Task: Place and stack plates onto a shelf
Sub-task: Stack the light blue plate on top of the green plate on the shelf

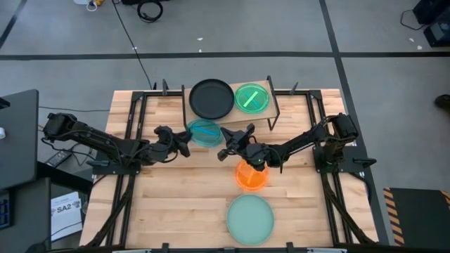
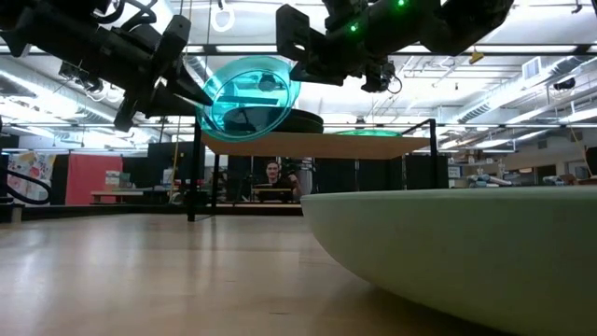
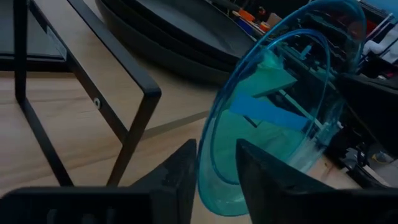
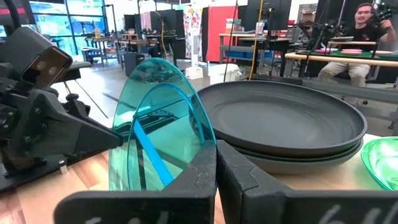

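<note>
High view, my left gripper (image 1: 184,145): sits left of centre on the table, at the left rim of the blue plate (image 1: 204,131).
Left jaws: parted a little, one finger (image 3: 177,180) either side of the plate's rim; whether they press it I cannot tell.
Blue plate: one translucent blue plate, standing on edge and tilted, raised off the table between my two grippers, just near of the shelf (image 1: 278,105).
My right gripper (image 1: 228,150): right of the blue plate, its fingers pinched tight on the plate's rim; in the right wrist view they meet on the edge (image 4: 214,168).
Shelf: far centre of the table, a small light-wood board on thin black legs (image 3: 127,124).
On the shelf, left: stacked black plates (image 1: 211,98), at least two by the right wrist view.
On the shelf, right: a green plate (image 1: 252,98), beside the black ones.
Orange plate (image 1: 251,175): flat on the table under my right arm, near of the gripper.
Mint plate (image 1: 249,218): large and pale, flat at the near edge, right of centre.
In the way: the shelf's near left leg stands just beside the blue plate's rim.
Room beyond: a person (image 4: 362,37) sits at a far desk.
</note>
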Tool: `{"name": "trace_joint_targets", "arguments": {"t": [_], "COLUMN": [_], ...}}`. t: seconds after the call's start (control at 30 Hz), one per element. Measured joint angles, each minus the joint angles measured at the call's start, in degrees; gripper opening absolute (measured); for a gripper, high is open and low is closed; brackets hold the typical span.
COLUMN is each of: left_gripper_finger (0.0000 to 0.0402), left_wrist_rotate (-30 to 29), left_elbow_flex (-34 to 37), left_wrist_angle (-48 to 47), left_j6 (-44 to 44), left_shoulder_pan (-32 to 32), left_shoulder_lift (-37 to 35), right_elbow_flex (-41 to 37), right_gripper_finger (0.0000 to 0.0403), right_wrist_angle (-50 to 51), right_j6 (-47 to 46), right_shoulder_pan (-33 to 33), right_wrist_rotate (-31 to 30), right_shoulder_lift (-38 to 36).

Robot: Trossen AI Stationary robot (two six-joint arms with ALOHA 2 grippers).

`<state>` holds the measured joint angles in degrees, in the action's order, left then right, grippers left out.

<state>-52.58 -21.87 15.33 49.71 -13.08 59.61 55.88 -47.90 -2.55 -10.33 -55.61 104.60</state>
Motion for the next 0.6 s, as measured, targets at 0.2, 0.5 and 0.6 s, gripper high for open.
{"name": "trace_joint_targets", "arguments": {"t": [0.2, 0.5, 0.6], "left_gripper_finger": [0.0151, 0.0165, 0.0165], "left_wrist_rotate": [0.5, 4.4, 5.7], "left_elbow_flex": [-0.1, -0.1, 0.0], "left_wrist_angle": [0.1, -0.1, -0.2], "left_j6": [0.0, 0.0, 0.0], "left_shoulder_pan": [0.0, 0.0, 0.0], "left_shoulder_lift": [0.0, 0.0, 0.0], "right_elbow_flex": [0.0, 0.0, 0.0], "right_gripper_finger": [0.0009, 0.0009, 0.0009], "right_wrist_angle": [0.0, -0.4, -0.4], "right_j6": [3.1, 7.8, 10.4], "right_shoulder_pan": [0.0, -0.1, -0.1], "right_wrist_rotate": [-2.9, -5.5, -7.2], "right_shoulder_lift": [0.0, -2.1, -3.4]}}
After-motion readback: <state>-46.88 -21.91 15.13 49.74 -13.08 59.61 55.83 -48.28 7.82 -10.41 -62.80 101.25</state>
